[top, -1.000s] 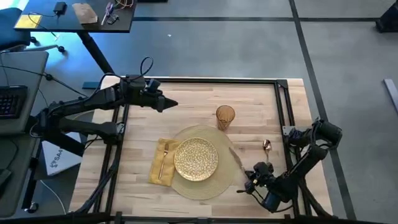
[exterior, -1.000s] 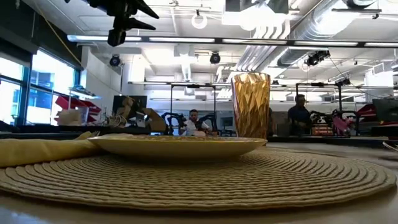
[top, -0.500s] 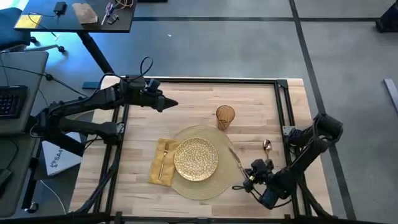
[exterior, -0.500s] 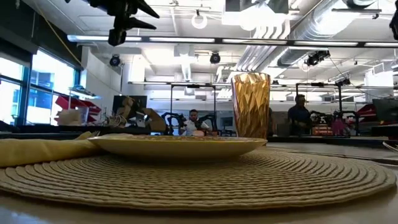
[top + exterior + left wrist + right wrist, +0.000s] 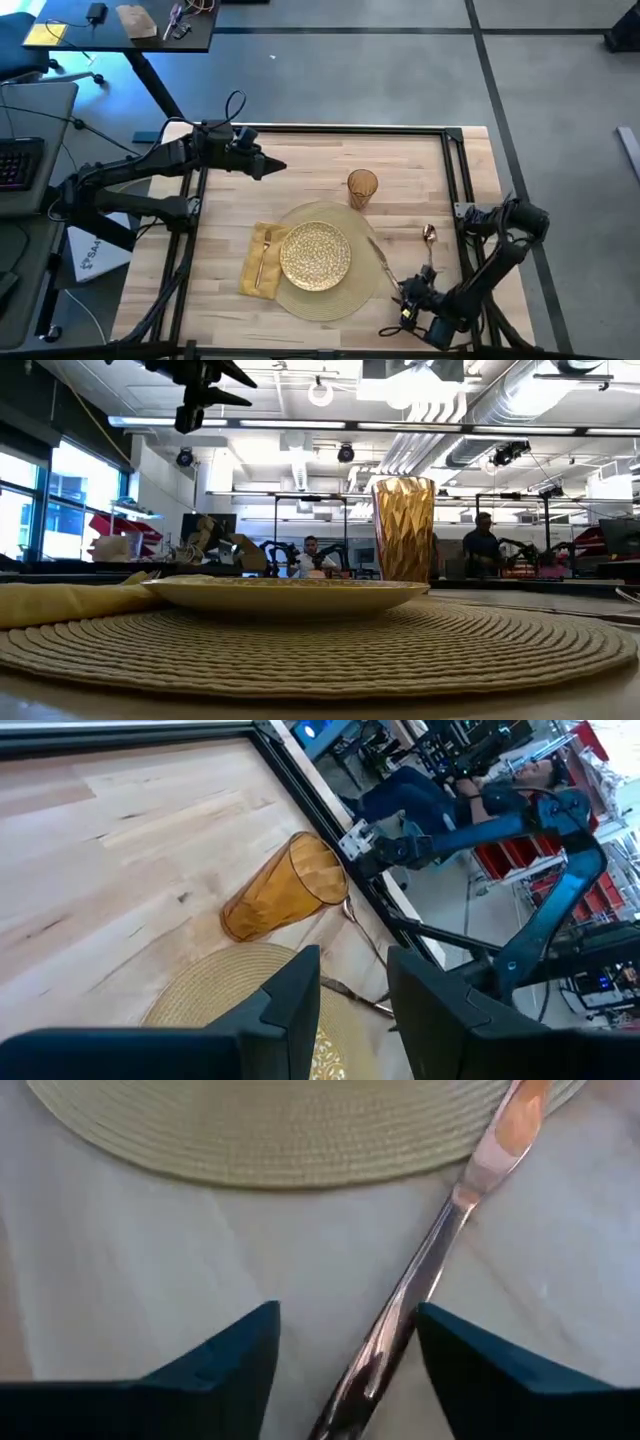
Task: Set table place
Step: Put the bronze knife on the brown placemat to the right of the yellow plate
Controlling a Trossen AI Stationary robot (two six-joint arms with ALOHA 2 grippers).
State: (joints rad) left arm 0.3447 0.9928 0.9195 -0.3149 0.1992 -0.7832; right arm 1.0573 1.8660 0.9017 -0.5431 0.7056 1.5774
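On the table [image 5: 200, 290] lies the place: a woven placemat [image 5: 365, 290] bearing a gold speckled plate [image 5: 315, 255], an amber glass [image 5: 362, 188] behind it, a yellow napkin [image 5: 252, 280] with a fork [image 5: 262, 256] on the left, and a knife [image 5: 380, 260] and a spoon [image 5: 428, 238] on the right. My right gripper [image 5: 345, 1317] is open low over the knife's handle end [image 5: 395, 1335], one finger on either side. The knife lies flat, its blade on the placemat's edge. My left gripper [image 5: 355, 1010] hovers open at the far left, above the table.
A black frame rail [image 5: 455, 170] runs along the table's far and right sides. Bare wood lies between the left gripper and the glass. Beyond the table stand a dark desk [image 5: 130, 25] and, in the low view, seated people [image 5: 482, 545] in the room.
My right gripper has drawn back toward the table's near edge, along the knife's handle. The knife lies where it was beside the plate. My left arm has kept still.
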